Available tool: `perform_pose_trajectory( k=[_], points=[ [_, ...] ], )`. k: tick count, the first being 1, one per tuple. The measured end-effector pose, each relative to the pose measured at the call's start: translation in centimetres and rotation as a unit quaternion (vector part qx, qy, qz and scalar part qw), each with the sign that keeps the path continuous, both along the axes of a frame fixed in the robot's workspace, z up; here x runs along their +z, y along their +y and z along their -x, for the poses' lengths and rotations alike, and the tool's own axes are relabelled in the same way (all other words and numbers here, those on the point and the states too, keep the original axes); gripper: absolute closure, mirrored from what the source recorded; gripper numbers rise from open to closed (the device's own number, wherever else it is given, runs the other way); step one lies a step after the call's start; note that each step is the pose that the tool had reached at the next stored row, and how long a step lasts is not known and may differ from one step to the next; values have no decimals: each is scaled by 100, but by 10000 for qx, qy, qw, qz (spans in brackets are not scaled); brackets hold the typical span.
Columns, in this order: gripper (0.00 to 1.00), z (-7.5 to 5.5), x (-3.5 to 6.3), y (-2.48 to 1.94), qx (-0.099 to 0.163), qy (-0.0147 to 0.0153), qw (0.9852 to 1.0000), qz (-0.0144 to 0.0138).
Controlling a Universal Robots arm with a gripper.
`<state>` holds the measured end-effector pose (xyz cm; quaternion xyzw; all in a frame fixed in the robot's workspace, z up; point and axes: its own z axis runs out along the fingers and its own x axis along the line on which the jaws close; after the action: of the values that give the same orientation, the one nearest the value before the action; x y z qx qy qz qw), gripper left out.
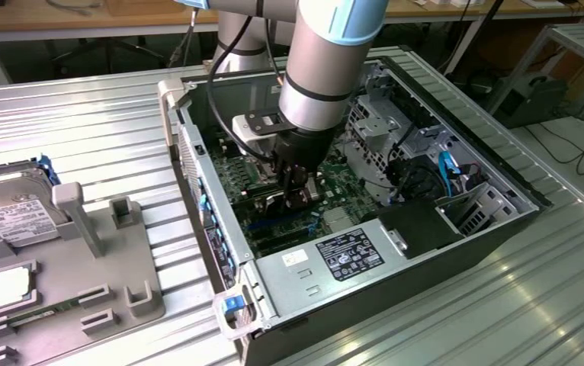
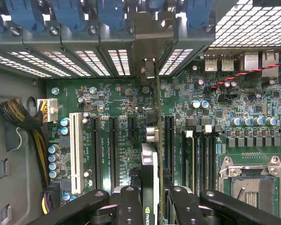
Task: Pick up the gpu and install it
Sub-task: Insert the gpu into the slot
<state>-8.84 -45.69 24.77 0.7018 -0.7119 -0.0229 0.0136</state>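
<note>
Gripping the graphics card (image 2: 150,168) edge-on: the gripper (image 2: 153,204) pinches it from both sides, with the black fingers (image 2: 129,201) pressed against its faces. The card stands upright inside the computer case (image 1: 495,183), over the motherboard (image 2: 107,105), and runs from the gripper toward the rear wall.

A long black slot (image 2: 169,140) lies just beside the card. The white slot (image 2: 75,150) is well apart from it. The card's lower edge is hidden by its own body, so it is probably just above a slot or just entering one; I cannot tell which.

Farther off, the card's metal end piece (image 2: 147,70) sits close against the vented rear wall (image 2: 119,61), near the blue clips (image 2: 65,14).

Risks as judged:
- If the card edge is off the slot line, downward force would go into the motherboard or bend the card.
- The end piece could catch on a rear-wall rib and tilt the card in the fingers.
- A tilted card may seat at one end only.
</note>
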Motion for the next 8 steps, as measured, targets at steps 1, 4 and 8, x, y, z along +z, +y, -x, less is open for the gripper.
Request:
perform_pose_trajectory(
  k=[1, 4, 8],
  points=[
    [73, -1, 0, 0, 4, 0, 10000, 0],
    [73, -4, 4, 4, 21, 0, 10000, -1],
    [73, -5, 18, 4, 21, -2, 10000, -3]
  ],
)
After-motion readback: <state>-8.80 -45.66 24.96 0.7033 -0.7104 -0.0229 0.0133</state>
